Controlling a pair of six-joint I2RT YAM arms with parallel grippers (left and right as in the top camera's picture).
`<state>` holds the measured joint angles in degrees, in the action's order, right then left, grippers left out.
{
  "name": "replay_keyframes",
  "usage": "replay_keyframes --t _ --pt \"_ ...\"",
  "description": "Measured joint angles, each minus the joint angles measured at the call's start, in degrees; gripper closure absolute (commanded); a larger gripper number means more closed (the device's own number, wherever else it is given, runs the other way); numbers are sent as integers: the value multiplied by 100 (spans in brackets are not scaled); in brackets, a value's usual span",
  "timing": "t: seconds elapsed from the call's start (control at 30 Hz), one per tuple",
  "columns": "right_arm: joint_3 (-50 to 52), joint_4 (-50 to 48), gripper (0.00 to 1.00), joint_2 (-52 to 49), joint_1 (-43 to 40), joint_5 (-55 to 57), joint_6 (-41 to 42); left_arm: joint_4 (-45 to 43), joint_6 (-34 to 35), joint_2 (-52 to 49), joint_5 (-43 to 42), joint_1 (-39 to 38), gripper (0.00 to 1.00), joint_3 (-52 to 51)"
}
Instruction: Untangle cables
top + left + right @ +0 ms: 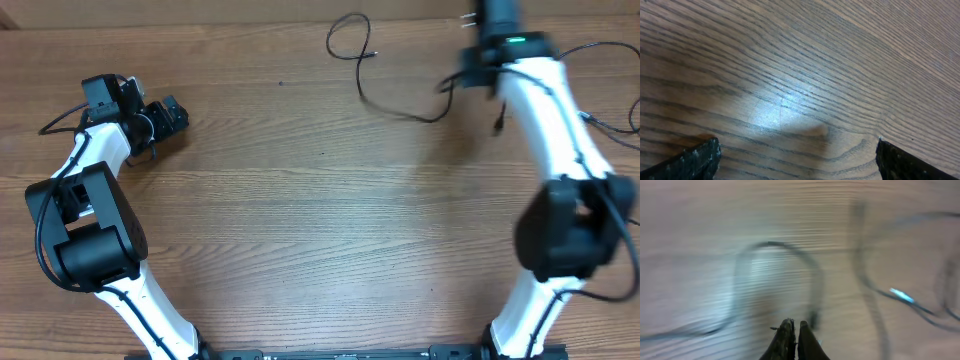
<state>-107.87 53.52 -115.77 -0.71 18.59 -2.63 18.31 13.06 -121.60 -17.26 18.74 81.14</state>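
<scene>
Overhead view of a wooden desk (320, 220), described from the robot's side outward. Nearest, two white-and-black arms rise from the near edge, the left arm (95, 235) bending toward the far left and the right arm (545, 120) reaching to the far right. The left fingers (172, 112) sit low over bare wood at mid-left, well apart from the cables. The left wrist view shows what the overhead does not: the left fingers (695, 162) are spread as wide as they go, one black tip in each lower corner, nothing between them but wood grain. Farther out lie the cables (361, 80), thin and black, near the far edge between centre and right. The clearest one makes a small loop at far centre, runs toward the near side, then sweeps right toward the right wrist, so its length lies mostly left to right. The right fingers are hard to read overhead, at the far edge. The right wrist view, heavily blurred, shows the right fingers (790, 340) pressed together at the bottom edge, with the cables (775, 244) arching over the desk beyond them. One cord end lies just beside the tips; whether it is pinched cannot be told.
</scene>
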Motion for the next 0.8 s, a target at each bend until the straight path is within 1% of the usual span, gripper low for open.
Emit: replay_keyframes --t 0.1,0.2,0.27,0.33,0.37,0.4,0.43,0.47,0.5,0.53,0.6,0.7,0.8 --pt "0 26 96 389 -713 -76 120 -2 0 0 0 0 0 0" --pt "0 33 96 852 -1322 -590 157 0 0 0 4 0 0 0" --pt "0 33 91 1134 -1613 -1204 111 -2 0 0 9 0 0 0" --pt "0 31 70 1384 -1821 -2011 -37 -2 2 0 15 0 1 0" --pt "0 31 56 1482 -1875 -2481 -186 -2 0 0 15 0 1 0" --pt "0 20 45 1519 -1875 -2739 -236 -2 0 0 15 0 0 0" --pt "0 15 36 1534 -1853 -3058 -280 0 2 0 17 0 0 0" --pt "0 13 29 1530 -1810 -3272 -332 -2 0 0 17 0 0 0" --pt "0 22 25 1497 -1746 -3458 -382 0 0 0 17 0 0 0" --pt "0 46 23 1456 -1674 -3598 -466 -2 0 0 17 0 0 0" --pt "0 109 21 1394 -1550 -3764 -570 0 0 0 17 0 0 0" --pt "9 361 16 1255 -1196 -3967 -1132 -2 2 0 17 0 0 0" --pt "33 581 16 1137 -811 -4068 -1722 -2 0 0 17 0 0 0"
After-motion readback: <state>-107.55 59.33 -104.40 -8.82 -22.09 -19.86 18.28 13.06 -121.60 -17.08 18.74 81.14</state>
